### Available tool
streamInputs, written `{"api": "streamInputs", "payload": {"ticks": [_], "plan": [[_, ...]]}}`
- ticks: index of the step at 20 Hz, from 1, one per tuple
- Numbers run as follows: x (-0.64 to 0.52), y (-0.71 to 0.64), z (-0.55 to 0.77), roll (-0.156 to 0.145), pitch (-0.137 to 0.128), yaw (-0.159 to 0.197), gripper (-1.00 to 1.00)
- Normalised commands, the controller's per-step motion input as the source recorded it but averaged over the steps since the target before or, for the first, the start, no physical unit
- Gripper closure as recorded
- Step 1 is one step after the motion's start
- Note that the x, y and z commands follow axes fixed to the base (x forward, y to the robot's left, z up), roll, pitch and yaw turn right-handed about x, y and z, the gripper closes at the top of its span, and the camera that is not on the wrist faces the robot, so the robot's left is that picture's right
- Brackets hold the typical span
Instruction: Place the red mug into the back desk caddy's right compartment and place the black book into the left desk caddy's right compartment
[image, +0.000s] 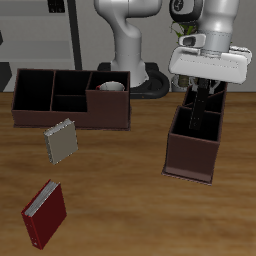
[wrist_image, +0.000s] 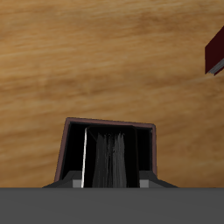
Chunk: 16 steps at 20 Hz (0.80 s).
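The black book (image: 201, 112) hangs upright over the large end section of the narrow left desk caddy (image: 192, 155), and my gripper (image: 202, 100) is shut on its upper edge from above. The wrist view looks straight down on the book (wrist_image: 111, 157) between my fingertips (wrist_image: 77, 183), above that caddy's brown walls (wrist_image: 63, 149). The red mug (image: 110, 87) sits upright in the large square end section of the wide back desk caddy (image: 40, 113), farther back on the table.
A grey-beige patterned book (image: 60, 142) lies in front of the back caddy. A red book with white pages (image: 44, 212) lies near the table's front edge. The robot's base (image: 130, 70) stands behind the caddies.
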Motion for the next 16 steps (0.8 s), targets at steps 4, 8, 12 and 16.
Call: {"api": "streamInputs", "payload": {"ticks": [4, 8, 12, 16], "plan": [[0.01, -0.13, -0.06, -0.024, 0.002, 0.008, 1.0], [-0.07, -0.13, 0.11, -0.027, -0.102, 0.088, 1.0], [0.02, -0.18, 0.09, -0.036, -0.07, 0.031, 1.0], [0.05, -0.06, -0.22, -0.003, 0.004, 0.015, 1.0]]}}
